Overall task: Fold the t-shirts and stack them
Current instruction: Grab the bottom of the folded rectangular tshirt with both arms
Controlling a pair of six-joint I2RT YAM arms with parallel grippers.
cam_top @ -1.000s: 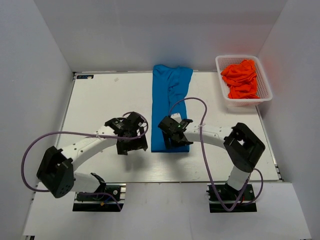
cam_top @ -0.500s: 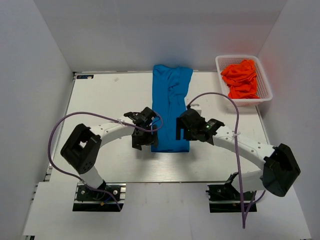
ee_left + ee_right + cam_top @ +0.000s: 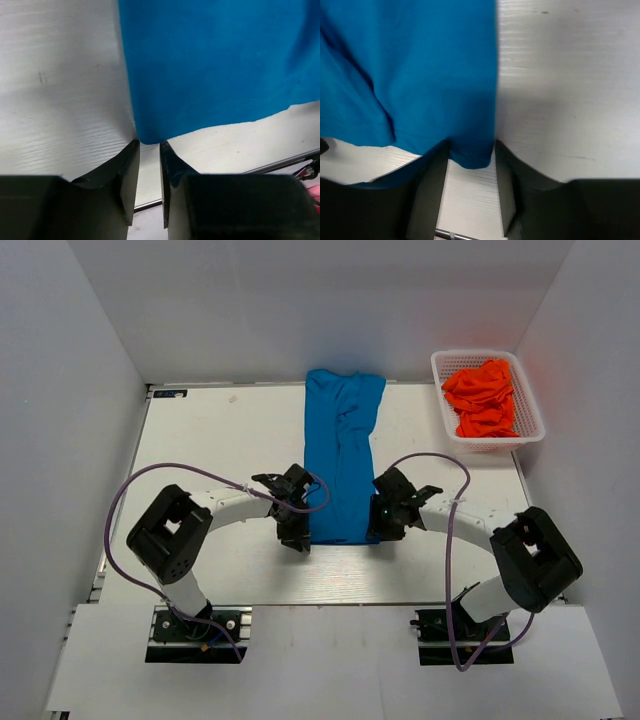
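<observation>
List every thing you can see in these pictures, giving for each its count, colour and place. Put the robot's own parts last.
blue shirt: one, bright blue, folded into a long strip down the middle of the table
orange-red shirts: count unclear, bright orange-red, heaped in the basket
basket: one, white mesh, far right corner of the table
table: one, white, under everything
cables: two, purple, one looping along each arm
arms: two, white with black joints, reaching in from the near edge
left gripper: one, black, jaws narrow, at the blue shirt's near left corner
right gripper: one, black, jaws either side of the blue shirt's near right corner
</observation>
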